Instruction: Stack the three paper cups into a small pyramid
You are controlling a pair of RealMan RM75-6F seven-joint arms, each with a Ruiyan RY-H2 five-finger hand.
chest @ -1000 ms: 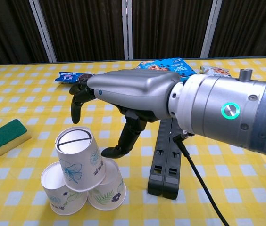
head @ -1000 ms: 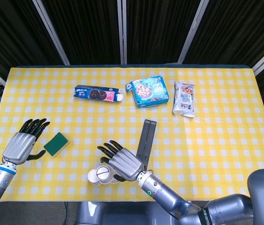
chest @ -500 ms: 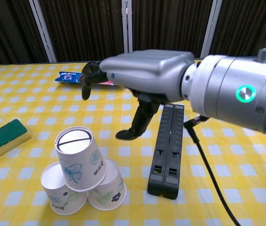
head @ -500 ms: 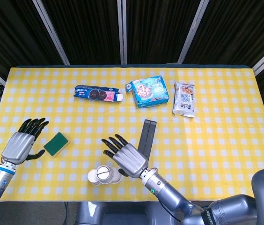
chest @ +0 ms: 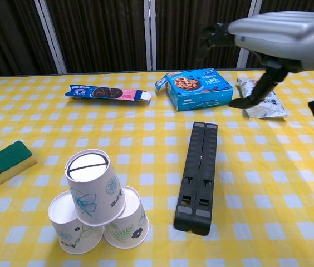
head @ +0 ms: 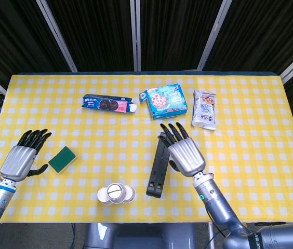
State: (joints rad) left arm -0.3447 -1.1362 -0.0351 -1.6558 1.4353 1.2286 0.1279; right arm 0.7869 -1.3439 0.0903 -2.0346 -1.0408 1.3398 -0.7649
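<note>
Three white paper cups with blue and green prints stand upside down as a small pyramid near the table's front edge: a top cup (chest: 93,186) (head: 116,191) rests on a left cup (chest: 70,227) and a right cup (chest: 128,223). My right hand (head: 184,150) (chest: 268,34) hovers open, fingers spread, well to the right of the cups and above the far end of a black bar, holding nothing. My left hand (head: 23,155) is open at the table's left edge, beside a sponge, far from the cups.
A black folded bar (head: 158,165) (chest: 199,175) lies right of the cups. A green and yellow sponge (head: 63,159) (chest: 4,162) sits at the left. A biscuit pack (head: 109,104), a blue cookie box (head: 163,101) and a snack bag (head: 204,109) lie along the back.
My right hand has lifted away from the cup pyramid and swung right and back, over the black bar. The stacked cups stay in place. The left hand has barely moved.
</note>
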